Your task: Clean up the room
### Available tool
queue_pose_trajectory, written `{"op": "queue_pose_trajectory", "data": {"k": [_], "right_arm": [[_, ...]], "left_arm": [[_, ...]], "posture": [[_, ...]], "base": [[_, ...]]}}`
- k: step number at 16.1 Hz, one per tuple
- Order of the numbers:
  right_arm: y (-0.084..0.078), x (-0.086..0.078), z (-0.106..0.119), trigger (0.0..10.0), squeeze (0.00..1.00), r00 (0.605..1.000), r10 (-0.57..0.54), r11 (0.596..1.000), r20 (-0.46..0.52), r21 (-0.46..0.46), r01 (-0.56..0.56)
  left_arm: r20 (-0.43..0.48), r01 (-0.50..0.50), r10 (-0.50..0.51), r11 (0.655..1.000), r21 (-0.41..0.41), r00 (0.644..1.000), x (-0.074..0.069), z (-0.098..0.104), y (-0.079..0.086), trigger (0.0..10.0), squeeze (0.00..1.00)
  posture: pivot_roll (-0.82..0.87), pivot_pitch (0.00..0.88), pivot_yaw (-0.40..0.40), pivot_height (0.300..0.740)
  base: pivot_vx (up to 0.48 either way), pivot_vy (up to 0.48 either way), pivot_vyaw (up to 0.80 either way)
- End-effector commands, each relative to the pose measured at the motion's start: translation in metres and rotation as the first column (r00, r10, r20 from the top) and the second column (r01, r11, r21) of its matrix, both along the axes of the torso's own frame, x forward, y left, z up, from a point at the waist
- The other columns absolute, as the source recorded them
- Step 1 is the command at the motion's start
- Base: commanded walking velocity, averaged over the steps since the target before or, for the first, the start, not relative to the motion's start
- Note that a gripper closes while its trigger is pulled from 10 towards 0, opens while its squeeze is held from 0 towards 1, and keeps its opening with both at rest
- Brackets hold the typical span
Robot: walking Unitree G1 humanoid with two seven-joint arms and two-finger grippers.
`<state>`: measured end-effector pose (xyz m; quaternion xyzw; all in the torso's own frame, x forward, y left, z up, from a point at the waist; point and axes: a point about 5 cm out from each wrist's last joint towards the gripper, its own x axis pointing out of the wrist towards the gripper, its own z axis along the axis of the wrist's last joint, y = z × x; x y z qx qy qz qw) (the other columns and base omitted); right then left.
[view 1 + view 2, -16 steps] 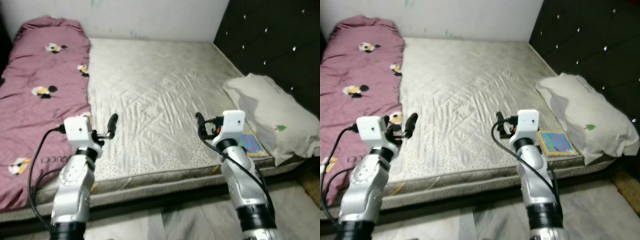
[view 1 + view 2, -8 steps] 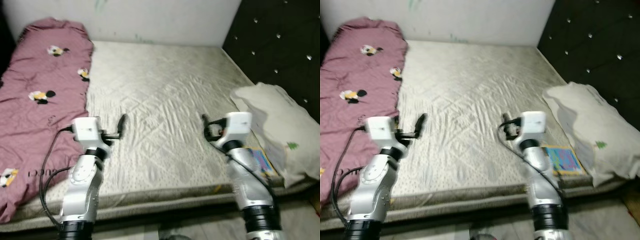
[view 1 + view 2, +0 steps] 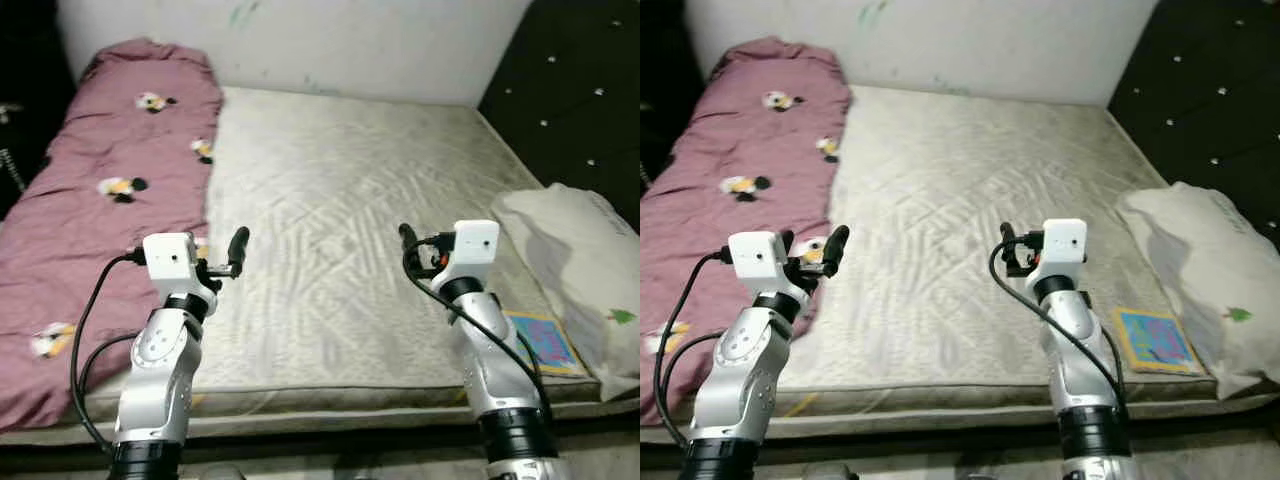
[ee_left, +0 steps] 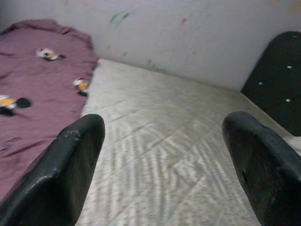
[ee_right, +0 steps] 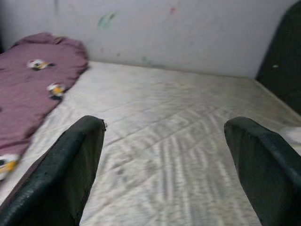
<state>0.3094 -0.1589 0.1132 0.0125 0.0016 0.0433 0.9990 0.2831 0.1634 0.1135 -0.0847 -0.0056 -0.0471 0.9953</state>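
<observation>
- A bed [image 3: 330,200] with a bare, quilted grey mattress [image 3: 340,230] stands against a pale wall [image 3: 350,40], its near edge facing the robot.
- A mauve blanket [image 3: 110,210] printed with small cartoon figures lies along the bed's left side, from the far left corner down to the near left edge.
- A white pillow [image 3: 580,270] sits at the bed's right edge, against a dark tufted headboard [image 3: 570,110].
- A colourful flat book [image 3: 1152,340] lies near the bed's near right corner, just beside the pillow.
- The left gripper [image 3: 232,252] hovers above the near edge, close to the blanket's border; its fingers [image 4: 70,165] are spread wide, holding nothing.
- The right gripper [image 3: 408,243] is raised over the near right part of the mattress, fingers [image 5: 70,165] likewise released and empty.
</observation>
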Motion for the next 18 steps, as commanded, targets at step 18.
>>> {"op": "queue_pose_trajectory", "data": {"k": [18], "right_arm": [[0.0021, 0.0019, 0.0042, 10.0, 0.0, 1.0, 0.023, 1.0, 0.013, 0.001, -0.023]], "left_arm": [[0.003, -0.015, 0.015, 1.0, 0.01, 1.0, 0.0019, 0.0013, -0.0005, 10.0, 0.0]], "posture": [[-0.01, 0.008, -0.116, 0.74]], "base": [[0.0, 0.48, 0.0]]}}
